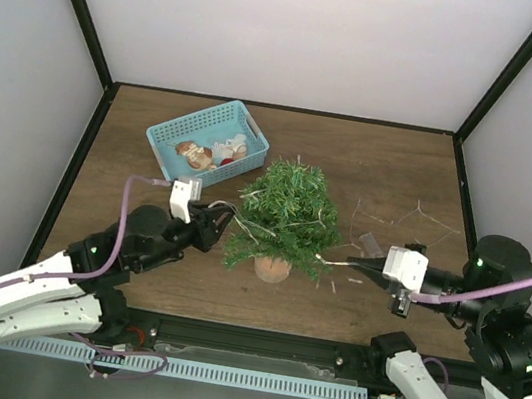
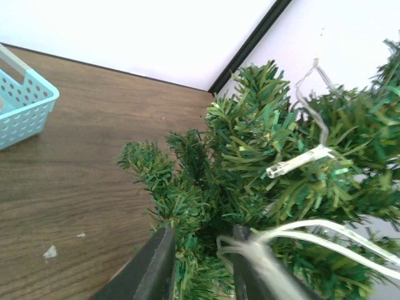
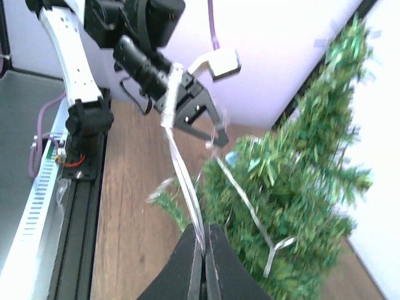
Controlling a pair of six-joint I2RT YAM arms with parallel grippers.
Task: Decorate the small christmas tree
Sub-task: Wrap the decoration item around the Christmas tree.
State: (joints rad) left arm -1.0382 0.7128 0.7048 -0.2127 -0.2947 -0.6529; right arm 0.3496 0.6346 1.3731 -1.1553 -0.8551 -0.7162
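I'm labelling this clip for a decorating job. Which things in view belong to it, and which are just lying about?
In the job: small christmas tree; light string, pinched in the shut right gripper; left gripper, open at the branches; ornaments in the blue basket, probably.
Lying about: white scrap on the table; thin loose strands at the table's right, perhaps more string.

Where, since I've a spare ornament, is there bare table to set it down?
Free: the back strip of the table behind the small christmas tree, right of the blue basket. Crowded: left gripper and right gripper flank the tree; the light string sprawls back right.
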